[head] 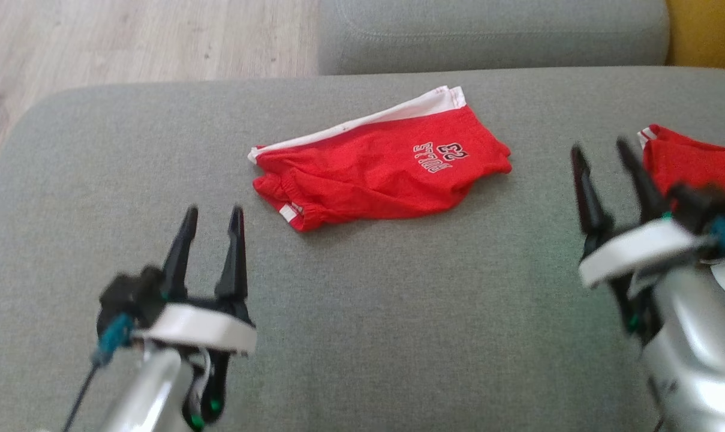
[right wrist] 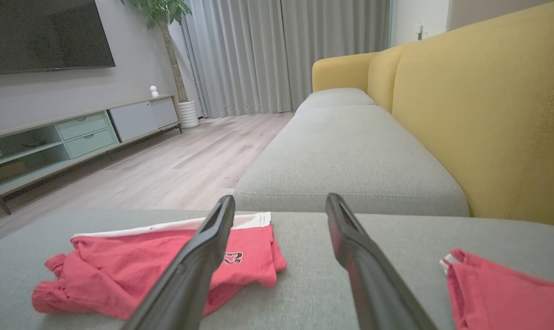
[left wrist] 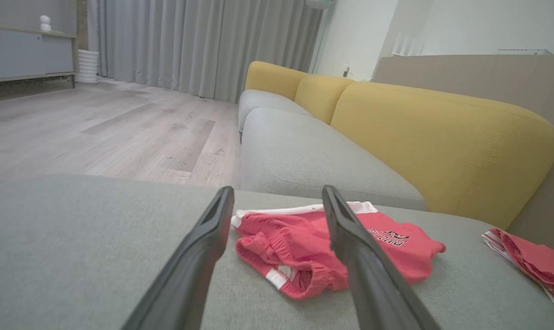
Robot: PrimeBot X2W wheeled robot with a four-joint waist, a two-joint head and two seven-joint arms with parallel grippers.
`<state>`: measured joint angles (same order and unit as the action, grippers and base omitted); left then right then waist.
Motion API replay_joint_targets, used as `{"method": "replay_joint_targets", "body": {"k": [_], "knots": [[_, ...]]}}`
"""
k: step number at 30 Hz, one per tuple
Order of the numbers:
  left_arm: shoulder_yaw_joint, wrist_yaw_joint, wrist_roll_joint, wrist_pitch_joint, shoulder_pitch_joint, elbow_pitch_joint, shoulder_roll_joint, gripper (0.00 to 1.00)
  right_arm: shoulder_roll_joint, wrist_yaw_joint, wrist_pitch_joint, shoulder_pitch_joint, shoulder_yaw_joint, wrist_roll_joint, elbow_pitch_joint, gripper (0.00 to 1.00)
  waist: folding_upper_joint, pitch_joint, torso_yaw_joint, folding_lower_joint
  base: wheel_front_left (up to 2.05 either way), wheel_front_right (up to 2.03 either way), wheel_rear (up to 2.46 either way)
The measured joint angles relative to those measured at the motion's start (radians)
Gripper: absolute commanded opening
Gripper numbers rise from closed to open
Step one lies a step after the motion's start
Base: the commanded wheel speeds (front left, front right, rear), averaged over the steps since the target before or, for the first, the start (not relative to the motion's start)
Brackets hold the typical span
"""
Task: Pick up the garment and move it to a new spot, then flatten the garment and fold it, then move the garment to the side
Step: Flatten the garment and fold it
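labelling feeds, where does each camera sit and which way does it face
Head view: on the head, looking down at the grey seat and red shorts; left gripper and right gripper open.
Left wrist view: on that wrist, low, facing the shorts and yellow backrest between its fingers.
Right wrist view: on that wrist, low, facing along the seat past its fingers.
Shared: all show the shorts and a second red garment.

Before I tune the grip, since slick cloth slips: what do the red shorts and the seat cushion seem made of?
The shorts look like soft, thin, matte cloth, perhaps a cotton or polyester knit; they crease and bunch at the gathered waistband. The cushion looks like woven upholstery, matte grey; a fine flecked weave shows on its surface.
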<state>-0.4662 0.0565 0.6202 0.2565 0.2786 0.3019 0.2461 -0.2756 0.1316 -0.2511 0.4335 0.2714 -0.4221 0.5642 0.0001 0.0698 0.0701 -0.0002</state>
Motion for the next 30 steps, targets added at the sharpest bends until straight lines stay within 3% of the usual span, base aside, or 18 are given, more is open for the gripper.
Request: {"method": "replay_joint_targets", "body": {"k": [7, 17, 22, 30], "knots": [[0.092, -0.078, -0.102, 0.0, -0.118, -0.001, -0.082, 1.0, 0.132, 0.0, 0.0, -0.196, -0.121, 0.123, -0.065, 1.0, 0.0, -0.019, -0.012, 0.0001, 0.0, 0.0, 0.0], [0.178, -0.146, -0.193, 0.0, -0.117, 0.016, -0.136, 1.0, 0.162, 0.0, 0.026, -0.195, -0.18, 0.159, -0.096, 1.0, 0.0, 0.015, 0.013, 0.0003, 0.0, 0.0, 0.0], [0.182, -0.161, -0.199, 0.0, -0.105, 0.033, -0.164, 1.0, 0.184, 0.0, 0.068, -0.169, -0.216, 0.074, -0.087, 1.0, 0.0, 0.044, 0.045, 0.0003, 0.0, 0.0, 0.0], [0.173, -0.18, -0.222, 0.0, -0.067, 0.068, -0.183, 1.0, 0.214, 0.0, 0.213, -0.061, -0.31, -0.247, 0.004, 1.0, 0.0, 0.09, 0.127, 0.0003, 0.0, 0.0, 0.0]]}}
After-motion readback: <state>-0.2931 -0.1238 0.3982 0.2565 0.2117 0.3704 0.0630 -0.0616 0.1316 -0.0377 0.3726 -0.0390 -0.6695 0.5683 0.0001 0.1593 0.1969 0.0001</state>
